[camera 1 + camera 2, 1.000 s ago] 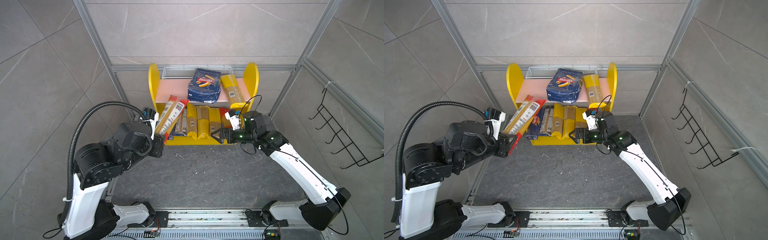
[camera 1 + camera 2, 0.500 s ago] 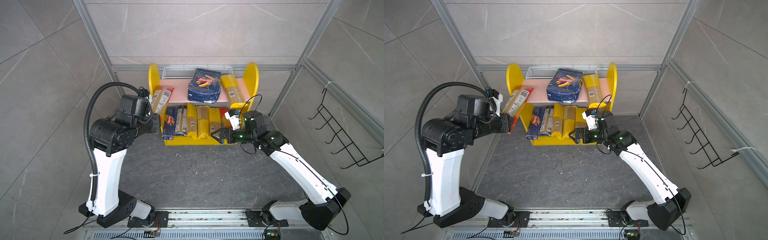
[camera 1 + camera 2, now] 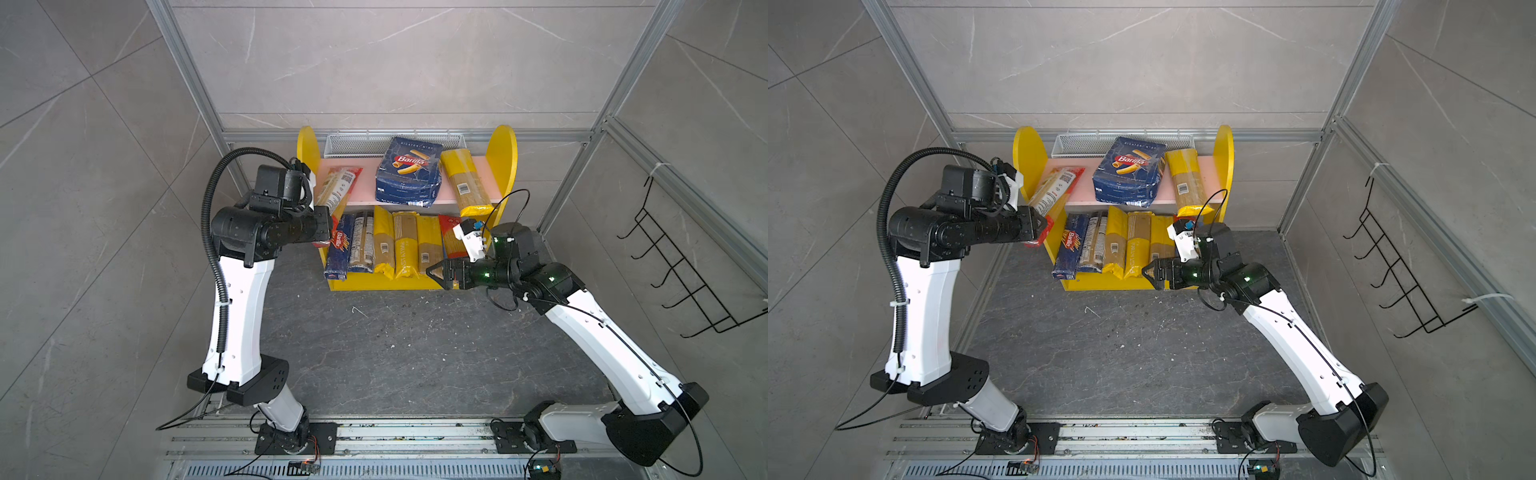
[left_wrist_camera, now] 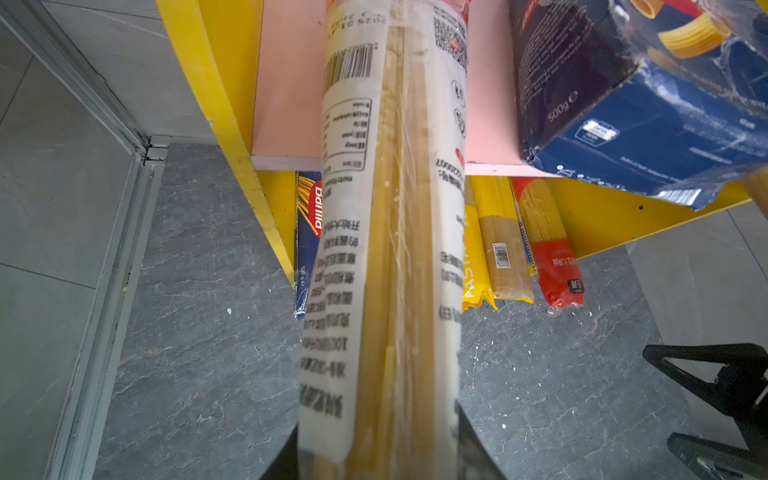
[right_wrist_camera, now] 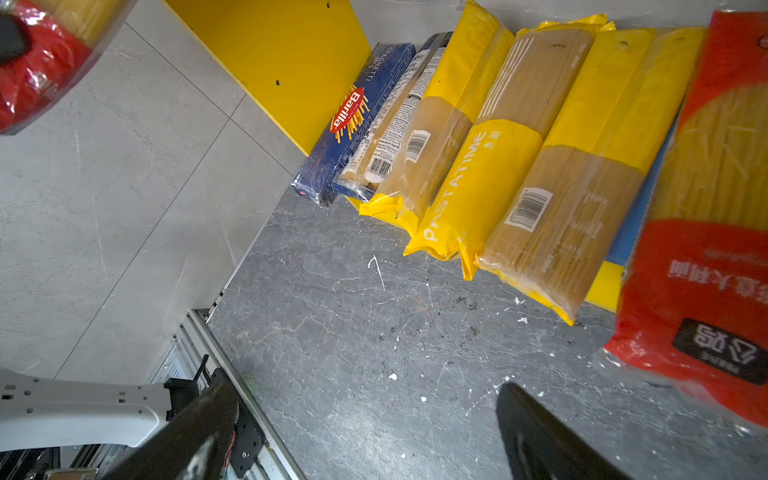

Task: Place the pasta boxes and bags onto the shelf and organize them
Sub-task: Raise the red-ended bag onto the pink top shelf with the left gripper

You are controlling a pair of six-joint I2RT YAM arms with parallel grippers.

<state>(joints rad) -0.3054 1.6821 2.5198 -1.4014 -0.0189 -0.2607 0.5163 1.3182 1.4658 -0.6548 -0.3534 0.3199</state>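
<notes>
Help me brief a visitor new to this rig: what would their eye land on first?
The yellow-sided shelf at the back, its lower board lined with pasta packs and a big blue pack centred on the pink upper board. Then the left gripper, shut on a long spaghetti bag whose far end reaches over that board's left part, while the right gripper hangs open at the shelf's front right.

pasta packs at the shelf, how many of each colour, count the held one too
dark-blue Barilla packs: 2
dark-ended bag: 1
yellow bags: 4
red-ended bags: 2
total: 9
</notes>
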